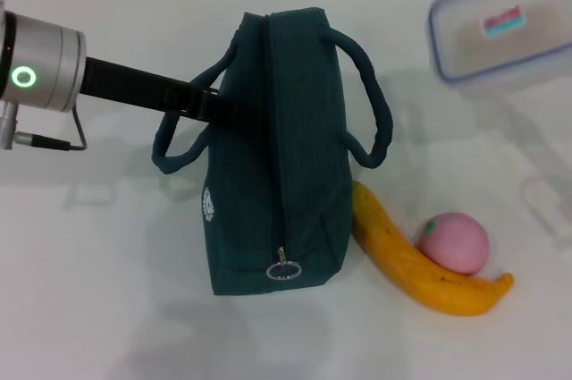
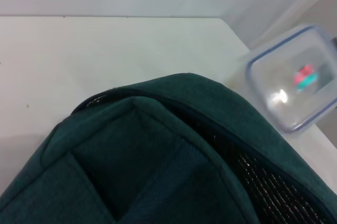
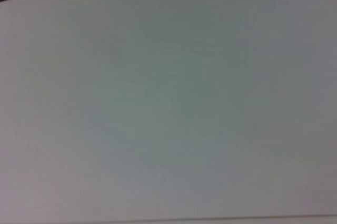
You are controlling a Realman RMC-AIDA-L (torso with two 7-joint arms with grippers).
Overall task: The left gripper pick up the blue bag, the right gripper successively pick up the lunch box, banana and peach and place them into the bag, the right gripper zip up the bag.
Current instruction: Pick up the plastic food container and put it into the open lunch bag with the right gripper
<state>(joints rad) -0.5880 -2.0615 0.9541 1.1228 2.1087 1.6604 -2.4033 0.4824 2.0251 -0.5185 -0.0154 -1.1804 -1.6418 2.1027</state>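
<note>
My left pincer (image 1: 204, 103) reaches at the blue bag (image 1: 277, 156) by its handle to steady it; grip state unclear; zipper open.

Light falls evenly and brightly from overhead across the white table (image 1: 107, 308), which looks slightly washed out. The dark teal fabric bag (image 1: 277, 147) throws only a soft, pale shadow onto the table on the robot's left, and the long yellow banana (image 1: 420, 268) and round pink peach (image 1: 454, 242) cast faint shadows too. The clear plastic lunch box with its blue rim (image 1: 500, 27) is blurred in the head view; in the left wrist view it is out of focus, with a white glare spot on its lid (image 2: 279, 96). The green ring light (image 1: 24, 77) on the silver wrist glows. The right wrist view is a soft, featureless grey-white blur.
</note>
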